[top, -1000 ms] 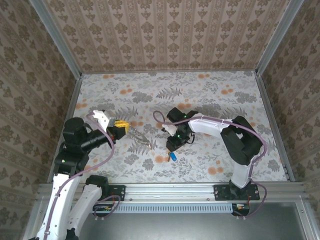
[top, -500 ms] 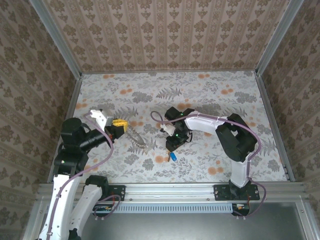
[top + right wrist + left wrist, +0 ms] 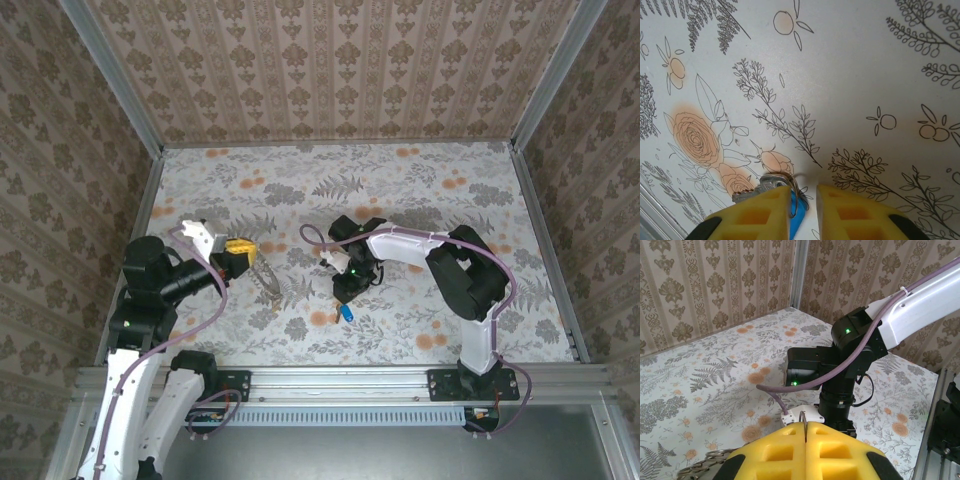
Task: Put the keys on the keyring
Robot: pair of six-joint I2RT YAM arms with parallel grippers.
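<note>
1. L gripper [image 3: 240, 247]: the yellow fingers are pressed tight together, pinched on one end of the keyring. In the L wrist view a thin wire bit pokes up from the seam. The gripper points toward the R arm, prob. so the chain end is offered up for threading.
2. Keyring [image 3: 268, 283]: a thin grey chain trails from the L fingertips down and to the right over the floral table [image 3: 430, 190]. Its far end is near the surface, apart from the key. Can't tell if that end rests on the table or hangs just above it.
3. R gripper [image 3: 343, 293]: it points straight down at the table, low over the key. The jaws are a little apart, w/ the key's tag in the gap. This looks like a top-down pinch on a tiny flat thing, so the fingers straddle the tag.
4. Key [image 3: 796, 216]: it lies at front-centre of the table. The blue tag sits against one yellow finger, w/ a sliver of table showing before the other, so it isn't clamped yet. The silvery blade sticks out sideways, flat on the table. A fine wire loop sits at the head.
5. Step in hand, as a judgement: picking up the key. Threading hasn't started. Risk: a flat key may skid or tip as the jaws meet.
</note>
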